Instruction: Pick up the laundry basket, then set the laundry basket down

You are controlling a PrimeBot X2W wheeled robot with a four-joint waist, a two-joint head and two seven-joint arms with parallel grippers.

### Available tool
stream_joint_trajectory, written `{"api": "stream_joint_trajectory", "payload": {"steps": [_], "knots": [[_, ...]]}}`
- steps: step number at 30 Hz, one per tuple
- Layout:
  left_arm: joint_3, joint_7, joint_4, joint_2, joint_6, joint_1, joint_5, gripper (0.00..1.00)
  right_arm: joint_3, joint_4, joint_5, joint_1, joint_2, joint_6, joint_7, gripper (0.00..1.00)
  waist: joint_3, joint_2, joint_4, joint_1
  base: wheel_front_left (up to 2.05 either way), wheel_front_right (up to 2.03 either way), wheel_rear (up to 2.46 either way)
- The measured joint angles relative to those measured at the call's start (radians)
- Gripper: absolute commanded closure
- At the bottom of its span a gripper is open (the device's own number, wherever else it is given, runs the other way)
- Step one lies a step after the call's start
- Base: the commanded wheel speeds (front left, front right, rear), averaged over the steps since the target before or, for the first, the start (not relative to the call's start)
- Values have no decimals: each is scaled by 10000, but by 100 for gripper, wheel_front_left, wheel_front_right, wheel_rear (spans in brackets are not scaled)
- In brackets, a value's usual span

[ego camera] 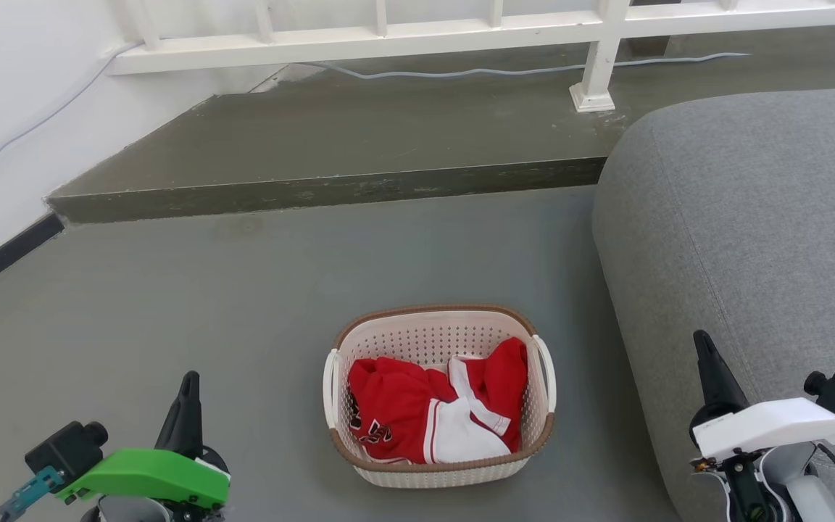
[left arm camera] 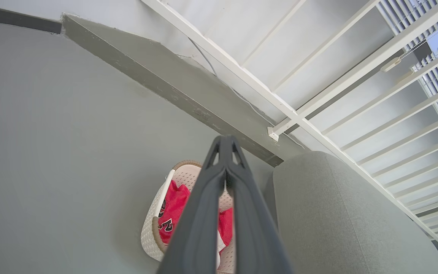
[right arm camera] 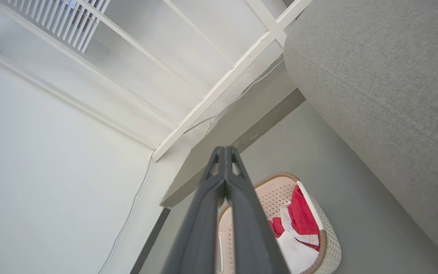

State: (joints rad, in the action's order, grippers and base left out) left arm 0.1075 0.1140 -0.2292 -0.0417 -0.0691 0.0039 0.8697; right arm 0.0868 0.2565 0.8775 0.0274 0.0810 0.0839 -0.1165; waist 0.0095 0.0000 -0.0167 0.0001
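On grey floor [ego camera: 207, 304], centre-near: laundry basket [ego camera: 433, 312], upright, just left of grey sofa [ego camera: 751, 217]. Red-and-white garment [ego camera: 403, 409] inside. The left gripper [ego camera: 188, 388] is near-left and the right gripper [ego camera: 702, 351] near-right (in front of the sofa edge). Both are apart from the basket, fingers pressed together, gripping nothing.
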Motion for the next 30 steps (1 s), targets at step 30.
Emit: {"api": "stream_joint_trajectory", "payload": {"steps": [30], "knots": [[-646, -874, -213, -46, -198, -169, 3254, 100, -825, 94, 3221, -354, -88, 142, 878, 100, -31, 0, 72, 0, 0, 0, 0]]}}
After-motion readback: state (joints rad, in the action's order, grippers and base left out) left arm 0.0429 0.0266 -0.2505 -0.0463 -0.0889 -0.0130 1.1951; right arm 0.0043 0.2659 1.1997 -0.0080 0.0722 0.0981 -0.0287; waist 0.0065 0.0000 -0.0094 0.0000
